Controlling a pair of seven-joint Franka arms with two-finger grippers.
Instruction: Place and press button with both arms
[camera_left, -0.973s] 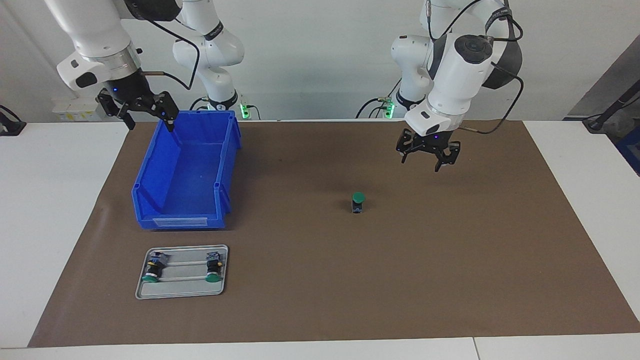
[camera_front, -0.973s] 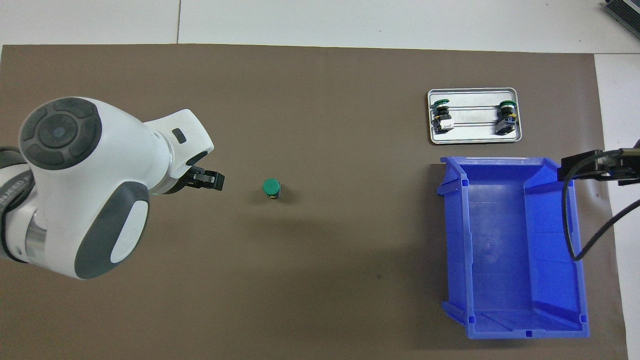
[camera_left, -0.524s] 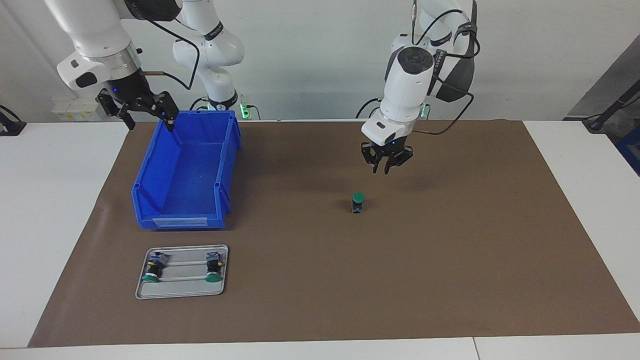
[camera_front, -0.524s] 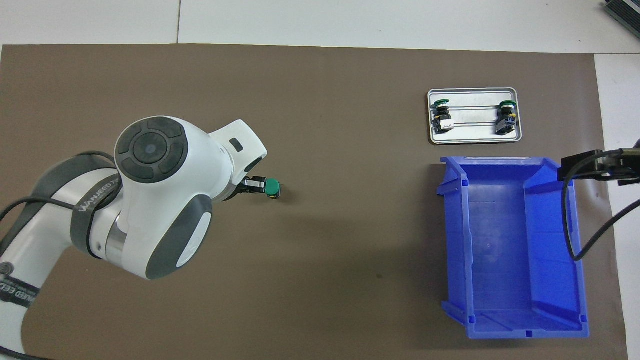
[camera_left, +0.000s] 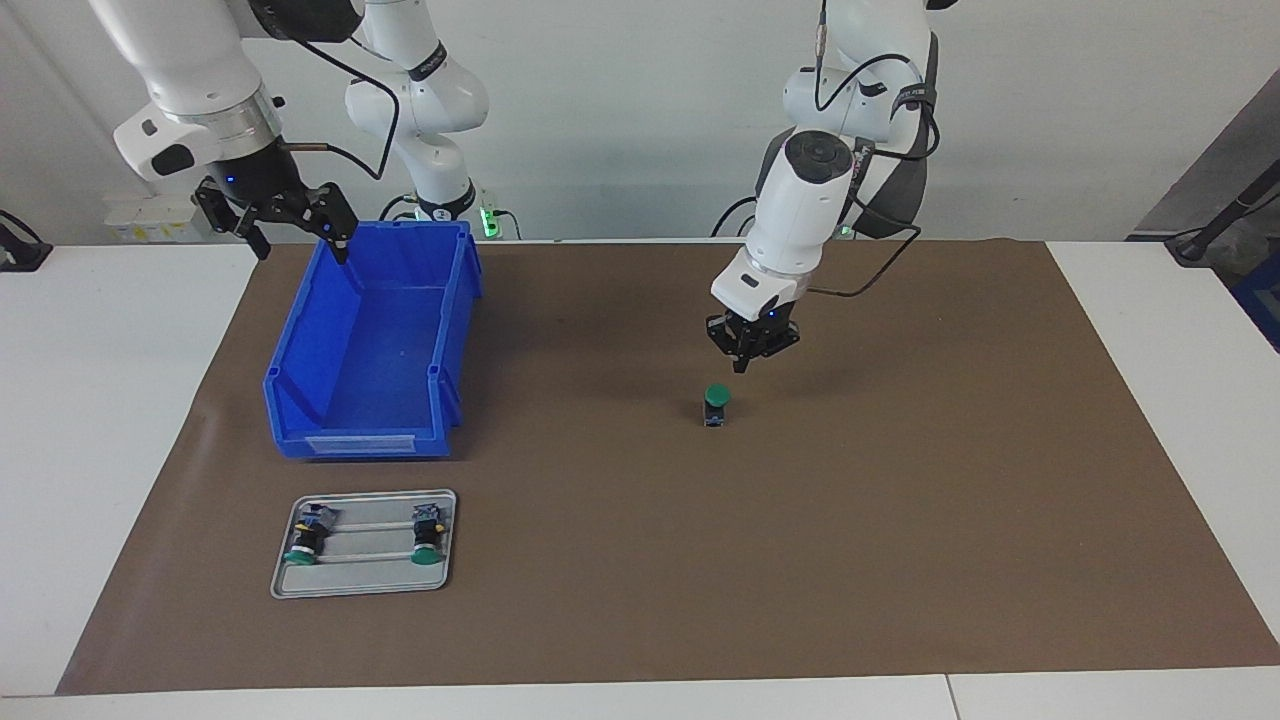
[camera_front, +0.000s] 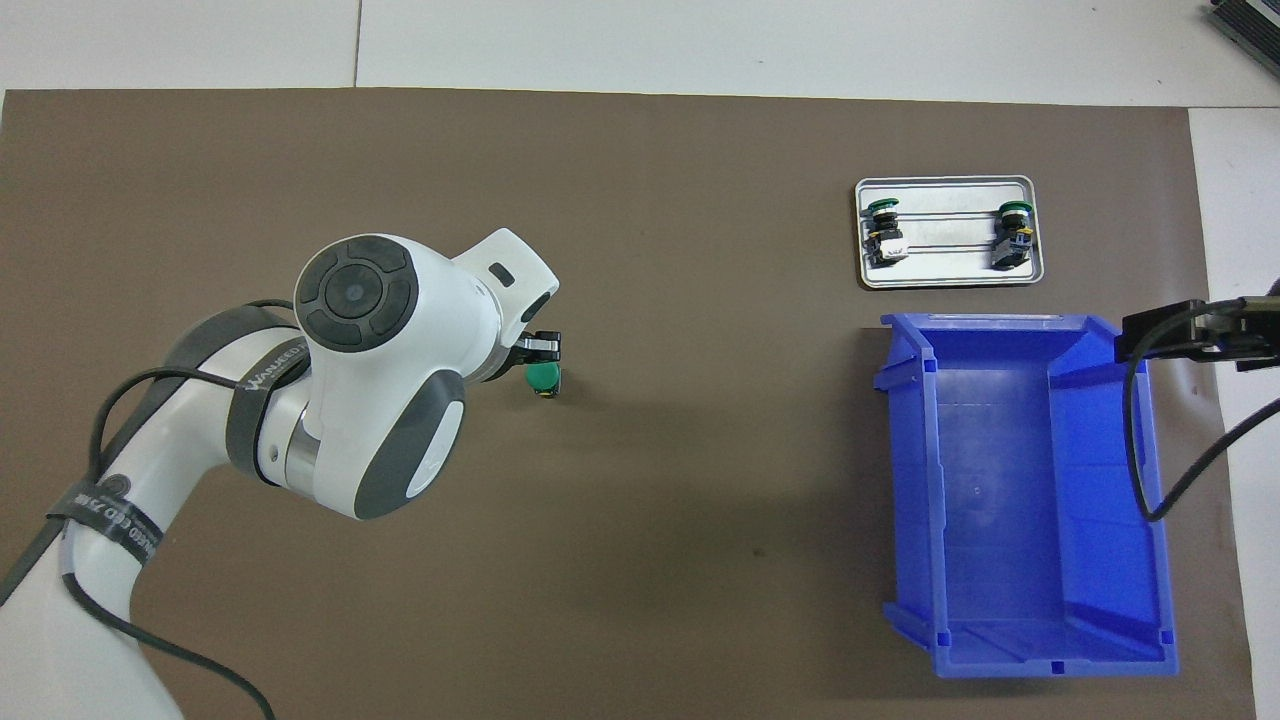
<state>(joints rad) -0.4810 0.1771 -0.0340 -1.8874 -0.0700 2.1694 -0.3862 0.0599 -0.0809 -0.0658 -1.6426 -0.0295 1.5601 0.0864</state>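
The button (camera_left: 716, 404) stands upright on the brown mat, green cap up, near the table's middle; the overhead view shows the button (camera_front: 543, 377) partly covered by the left wrist. My left gripper (camera_left: 741, 366) hangs shut well above the button, a wide gap away from the cap, fingertips together and empty. In the overhead view the left gripper (camera_front: 545, 347) shows at the cap's edge. My right gripper (camera_left: 296, 236) waits open in the air over the rim of the blue bin, holding nothing; only the right gripper's (camera_front: 1190, 334) side shows from overhead.
A blue bin (camera_left: 372, 345) sits on the mat toward the right arm's end. Farther from the robots than the bin lies a grey metal tray (camera_left: 365, 583) with two more green-capped switches lying on it. The brown mat (camera_left: 900, 520) covers most of the table.
My left arm swung from its own end of the table to over the button and came lower, while its gripper went from open to shut. The right arm and button stayed still.
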